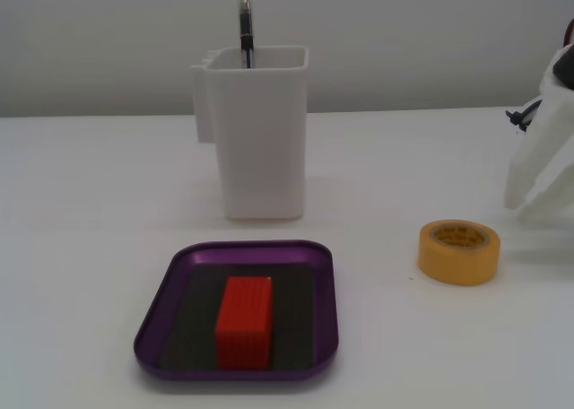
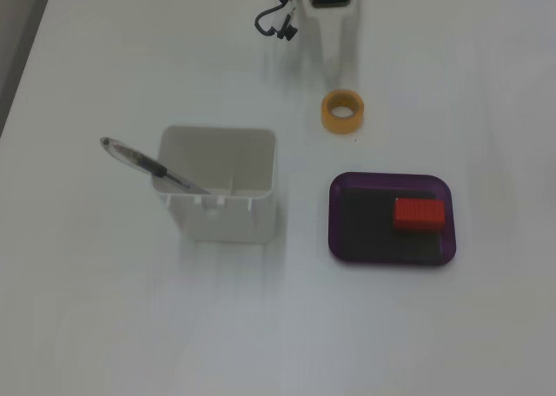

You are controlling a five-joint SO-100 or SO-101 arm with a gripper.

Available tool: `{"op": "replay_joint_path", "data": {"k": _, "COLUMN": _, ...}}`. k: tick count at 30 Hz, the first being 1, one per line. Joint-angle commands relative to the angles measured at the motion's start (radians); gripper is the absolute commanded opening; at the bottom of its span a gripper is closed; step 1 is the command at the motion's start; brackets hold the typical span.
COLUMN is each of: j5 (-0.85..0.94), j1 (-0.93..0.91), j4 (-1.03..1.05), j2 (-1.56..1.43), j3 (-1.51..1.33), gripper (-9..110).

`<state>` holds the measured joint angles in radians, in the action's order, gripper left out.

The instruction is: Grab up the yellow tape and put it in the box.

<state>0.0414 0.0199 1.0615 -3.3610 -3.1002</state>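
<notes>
The yellow tape [image 1: 457, 264] lies flat on the white table at the right, its pale printed core facing up. In a fixed view from above, it [image 2: 328, 114] sits just below the arm. The white box [image 1: 256, 149] stands upright at centre back; it also shows from above [image 2: 221, 218], open-topped. My white gripper [image 1: 531, 207] hangs at the right edge, behind and to the right of the tape, a little apart from it. Its two fingers are closed and hold nothing. From above, the gripper [image 2: 337, 57] is white on white and hard to make out.
A pen [image 1: 244, 23] leans in the box, sticking out over one wall [image 2: 148, 163]. A purple tray [image 1: 179, 274] in front of the box holds a red ribbed block [image 1: 244, 321]; from above, the tray [image 2: 347, 240] lies right of the box. A black cable [image 2: 276, 23] loops beside the arm.
</notes>
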Motion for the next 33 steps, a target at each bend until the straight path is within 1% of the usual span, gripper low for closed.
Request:
{"op": "replay_joint_path", "data": {"k": 1, "j5": -0.006, "j1": 0.005, "j4": -0.015, "j2": -0.091, "j3": -0.009, "gripper": 1}}
{"op": "replay_joint_path", "data": {"k": 33, "j5": -0.006, "j1": -0.008, "j4": -0.005, "j2": -0.078, "j3": -0.009, "gripper": 1}}
